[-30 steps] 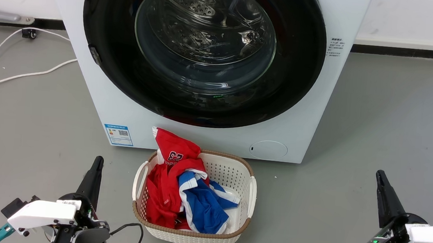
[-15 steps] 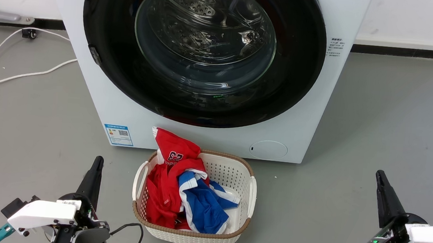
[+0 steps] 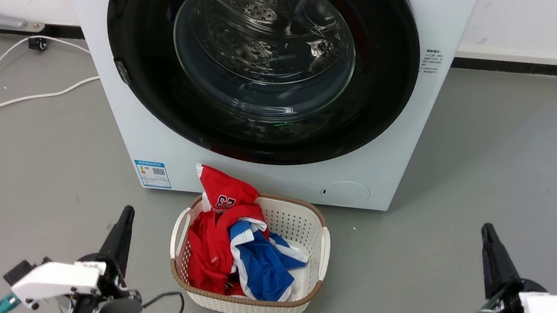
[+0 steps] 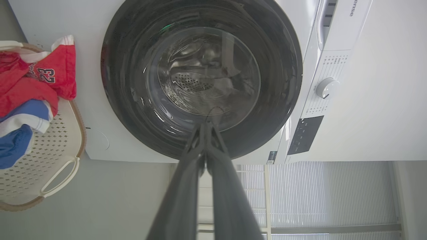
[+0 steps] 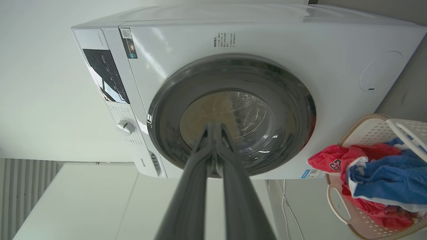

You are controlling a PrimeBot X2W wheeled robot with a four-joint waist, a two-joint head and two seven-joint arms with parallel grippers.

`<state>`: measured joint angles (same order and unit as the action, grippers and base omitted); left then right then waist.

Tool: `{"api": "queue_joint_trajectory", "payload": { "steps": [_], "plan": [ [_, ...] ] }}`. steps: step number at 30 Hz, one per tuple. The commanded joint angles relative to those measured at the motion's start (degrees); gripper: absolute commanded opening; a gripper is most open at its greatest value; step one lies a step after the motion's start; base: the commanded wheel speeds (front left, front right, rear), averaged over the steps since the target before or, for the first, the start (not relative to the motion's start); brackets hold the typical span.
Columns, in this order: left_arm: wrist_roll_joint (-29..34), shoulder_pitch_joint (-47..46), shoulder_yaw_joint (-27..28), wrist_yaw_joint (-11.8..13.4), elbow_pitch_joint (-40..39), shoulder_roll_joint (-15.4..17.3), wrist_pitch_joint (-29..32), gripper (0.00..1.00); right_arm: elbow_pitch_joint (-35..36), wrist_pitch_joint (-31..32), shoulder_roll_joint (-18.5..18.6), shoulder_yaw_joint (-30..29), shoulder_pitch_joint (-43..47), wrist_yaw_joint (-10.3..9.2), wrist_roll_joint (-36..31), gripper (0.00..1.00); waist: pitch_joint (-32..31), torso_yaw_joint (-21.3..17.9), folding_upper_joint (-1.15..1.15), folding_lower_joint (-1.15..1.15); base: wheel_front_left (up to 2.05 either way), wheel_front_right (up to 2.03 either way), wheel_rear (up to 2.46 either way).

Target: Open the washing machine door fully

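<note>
Sitting flat against the white front of the washing machine [image 3: 124, 128], the washing machine door [image 3: 261, 64] is occupying the upper middle of the head view. Its glossy black ring is closing around the clear glass bowl, and the holed steel drum is showing through the glass. The left fingers [image 3: 120, 233] are pointing up from the lower left of that frame and the right fingers [image 3: 493, 261] from the lower right. Both pairs are hanging above the grey floor [image 3: 485, 154], well apart from the door and touching nothing.

Between them, just in front of the machine, a white laundry basket [image 3: 323, 246] is standing on the floor. A red jersey [image 3: 219, 197] and a blue garment [image 3: 259, 266] are lying in it, and the jersey is hanging over the rim nearest the machine. A white cable [image 3: 21, 96] is running across the floor in the upper left of the frame.

In the left wrist view the left fingers [image 4: 181, 200] are pressing together, their tips meeting in front of the lower edge of the glass bowl, with only a thin slit lower down; they are holding nothing. In the right wrist view the right fingers [image 5: 188, 200] are pressing together in the same way, their tips lying over the middle of the glass, and they are gripping nothing.
</note>
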<state>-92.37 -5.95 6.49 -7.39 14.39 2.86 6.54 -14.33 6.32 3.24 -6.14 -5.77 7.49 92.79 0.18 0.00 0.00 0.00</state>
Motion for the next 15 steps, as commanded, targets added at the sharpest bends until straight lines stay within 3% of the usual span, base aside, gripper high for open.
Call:
{"api": "queue_joint_trajectory", "payload": {
  "steps": [1, 2, 3, 9, 15],
  "plan": [
    [0.0, 0.4, -0.1, 0.0, 0.4, -0.1, -0.1, 1.0, -0.4, -0.1, 0.0, 0.0, 0.4, -0.01, -0.1, 1.0, 0.0, 0.0, 0.0, 0.0, 0.0, 0.0, 0.0],
    [0.0, 0.9, -0.2, 0.1, 0.9, -0.1, -0.2, 0.0, -1.0, -0.1, -0.1, 0.1, 0.9, -0.04, -0.1, 0.0, 0.0, 0.0, 0.0, 0.0, 0.0, 0.0, 0.0],
    [0.1, 1.3, -0.2, 0.1, 1.1, -0.2, -0.3, 1.0, -1.2, -0.2, -0.2, 0.1, 1.2, -0.09, -0.2, 1.0, 0.0, 0.0, 0.0, 0.0, 0.0, 0.0, 0.0],
    [1.5, 1.8, -0.4, 0.1, -0.5, -0.2, -1.8, 1.0, -0.6, -1.7, -0.2, -0.4, 1.8, -0.08, -2.0, 1.0, 0.0, 0.0, 0.0, 0.0, 0.0, 0.0, 0.0],
    [6.9, 2.2, 0.2, 0.8, -2.4, -0.1, -3.5, 1.0, 1.0, -3.4, -0.2, -1.4, 2.2, -0.07, -7.2, 1.0, 0.1, 0.0, 0.0, 0.0, 0.0, 0.0, 0.0]
  ]
}}
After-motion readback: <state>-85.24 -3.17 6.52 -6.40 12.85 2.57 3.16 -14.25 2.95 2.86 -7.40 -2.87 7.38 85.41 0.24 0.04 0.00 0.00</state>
